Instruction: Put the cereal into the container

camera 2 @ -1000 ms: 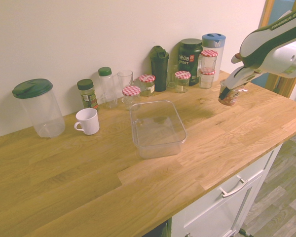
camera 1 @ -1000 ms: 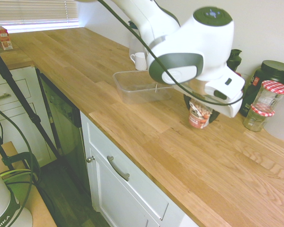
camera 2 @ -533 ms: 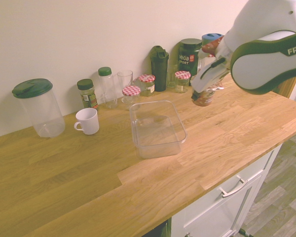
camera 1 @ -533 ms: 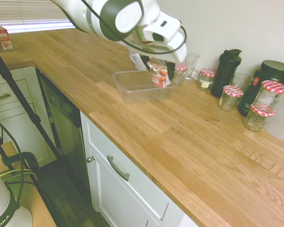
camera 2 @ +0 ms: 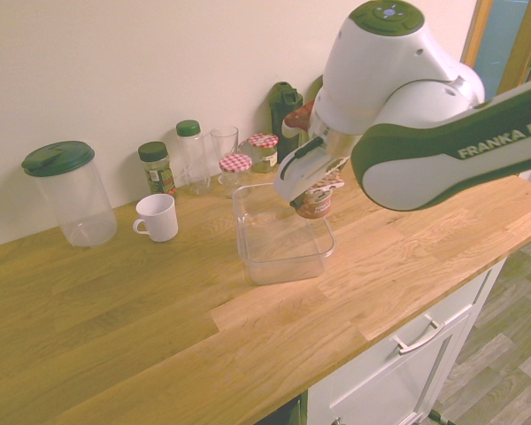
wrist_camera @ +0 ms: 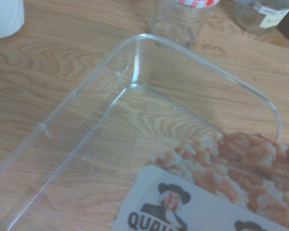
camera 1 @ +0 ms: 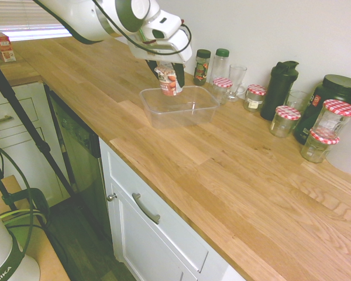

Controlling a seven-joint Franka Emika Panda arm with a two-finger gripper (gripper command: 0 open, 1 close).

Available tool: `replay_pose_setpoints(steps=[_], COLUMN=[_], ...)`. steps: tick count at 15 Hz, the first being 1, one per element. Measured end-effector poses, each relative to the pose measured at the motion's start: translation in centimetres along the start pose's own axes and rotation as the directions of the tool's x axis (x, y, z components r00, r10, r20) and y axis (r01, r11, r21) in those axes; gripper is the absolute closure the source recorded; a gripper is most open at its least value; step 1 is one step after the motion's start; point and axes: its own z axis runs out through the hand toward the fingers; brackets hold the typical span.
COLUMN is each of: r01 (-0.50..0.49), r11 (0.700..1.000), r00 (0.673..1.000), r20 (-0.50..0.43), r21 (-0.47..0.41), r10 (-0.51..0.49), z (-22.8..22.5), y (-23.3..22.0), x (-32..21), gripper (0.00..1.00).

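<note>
My gripper (camera 1: 168,65) is shut on the cereal (camera 1: 168,81), a small red-and-white printed cup, and holds it in the air above the container (camera 1: 175,107). The container is a clear shallow plastic tub on the wooden counter. Seen from the other side, the cereal (camera 2: 316,200) hangs over the far right part of the container (camera 2: 280,257), with my gripper (camera 2: 310,184) above it. The wrist view shows the container's rim (wrist_camera: 135,41) and its bare floor close below, with the printed side of the cereal (wrist_camera: 216,187) in the foreground.
Along the wall stand red-checked-lid jars (camera 2: 235,169), a drinking glass (camera 2: 223,142), green-lidded bottles (camera 2: 156,167), a dark shaker (camera 1: 279,82), a white mug (camera 2: 157,217) and a big green-lidded canister (camera 2: 69,193). The counter's front edge (camera 1: 158,187) drops to cabinets.
The arm has swung across the counter with the cereal, from the jars at the far end to a spot over the container. The cup stays held.
</note>
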Motion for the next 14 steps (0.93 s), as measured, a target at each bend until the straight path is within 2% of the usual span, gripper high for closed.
replay_pose_setpoints(steps=[4, 14], r01=[-0.004, 0.052], r11=[1.000, 0.994], r00=[0.993, 0.981], r20=[0.118, 0.192], r21=[-0.017, -0.097], r10=[0.006, -0.033], z=[4.4, 10.4], y=[-0.7, -1.8], x=[2.6, 2.5], gripper=[1.00, 1.00])
